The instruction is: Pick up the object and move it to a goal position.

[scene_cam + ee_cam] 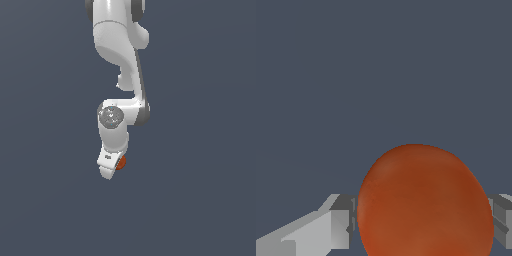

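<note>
The ball (425, 202) sat between the two fingers of the claw (421, 220), filling the gap from one side to the other. In the wrist view a grey finger (338, 222) met the ball on one side and a second grey finger (502, 222) met it on the other, so the claw was pinching the ball rather than standing spread or pressed flat together. The ball took up much of that view, orange-red with a faintly mottled skin, and its lower part ran out of the picture.

In the exterior view the white arm (122, 55) hung down from the top of the picture, and the claw (111, 167) pointed downward at its end. Only a small orange-red part of the ball (121, 162) showed there, peeping out on the exterior view's right of the white claw body, near its tip. The rest of it was hidden behind the claw.

No writing could be read: a small dark mark on the claw body in the exterior view was too small to make out.

The ball looked slightly oval in the wrist view, somewhat slanted, but it had no clear front or pointed end. Plain dark grey-blue lay all around in both views.
</note>
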Robot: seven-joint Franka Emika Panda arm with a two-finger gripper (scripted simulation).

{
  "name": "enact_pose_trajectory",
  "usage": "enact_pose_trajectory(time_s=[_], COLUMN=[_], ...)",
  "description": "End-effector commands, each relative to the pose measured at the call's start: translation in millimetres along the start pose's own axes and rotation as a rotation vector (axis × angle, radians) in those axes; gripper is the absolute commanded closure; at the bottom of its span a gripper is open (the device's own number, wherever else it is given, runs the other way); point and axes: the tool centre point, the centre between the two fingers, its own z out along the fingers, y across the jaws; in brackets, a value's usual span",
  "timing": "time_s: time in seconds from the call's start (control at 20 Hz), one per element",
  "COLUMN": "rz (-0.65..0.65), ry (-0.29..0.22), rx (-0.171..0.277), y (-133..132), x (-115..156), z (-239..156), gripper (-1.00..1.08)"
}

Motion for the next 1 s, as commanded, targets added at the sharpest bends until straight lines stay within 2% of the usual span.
enact_pose_trajectory(time_s=[0.0,0.25,0.95], rz=[0.001,0.001,0.001], ry=[0.000,0.000,0.001], rx=[-0.003,-0.003,-0.004], y=[-3.4,-16.3,-58.8], x=[-11.7,-44.8,-161.1], z=[-9.8,-33.7,-119.5], gripper=[1.08,1.08,1.08])
